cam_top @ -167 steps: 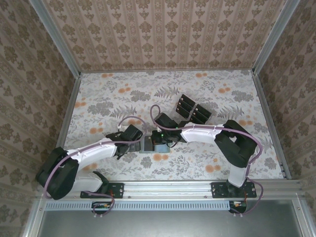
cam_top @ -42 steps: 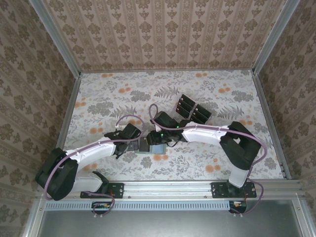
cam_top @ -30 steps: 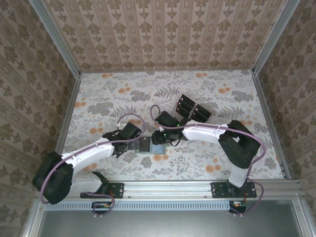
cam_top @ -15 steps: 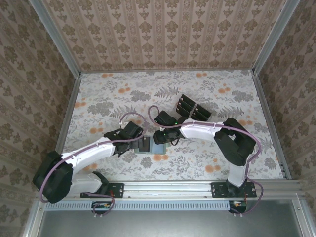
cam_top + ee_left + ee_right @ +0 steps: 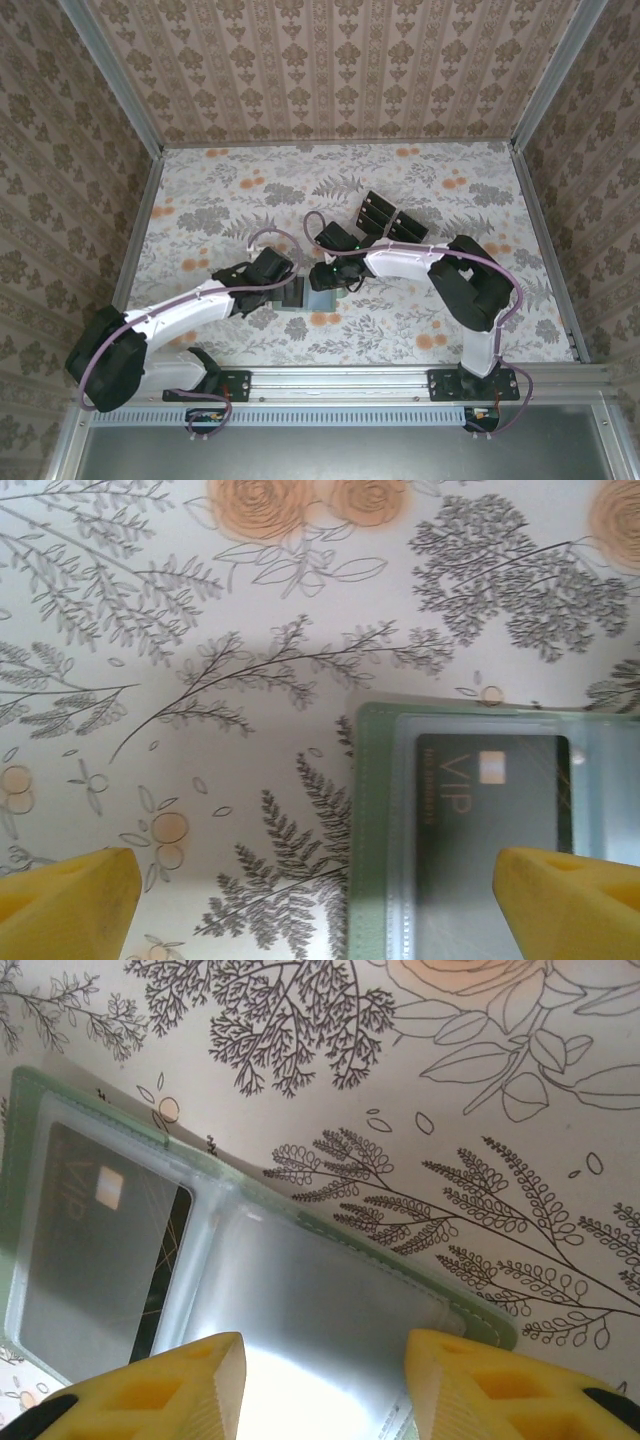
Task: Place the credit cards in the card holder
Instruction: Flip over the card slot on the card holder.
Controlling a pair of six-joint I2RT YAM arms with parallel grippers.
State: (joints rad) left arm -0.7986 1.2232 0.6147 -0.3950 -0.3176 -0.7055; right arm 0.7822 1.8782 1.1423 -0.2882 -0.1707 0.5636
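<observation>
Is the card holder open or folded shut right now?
Open and spread flat: the card holder shows its clear inner pockets facing up, with a black card inside one.

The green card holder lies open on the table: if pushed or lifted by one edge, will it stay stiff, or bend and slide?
Lifted, the card holder would probably fold at its middle, being two thin flaps lying open. Its clear sleeve shines, so a grip may slip on it. Pushed, so flat a thing would likely slide, not tip.
</observation>
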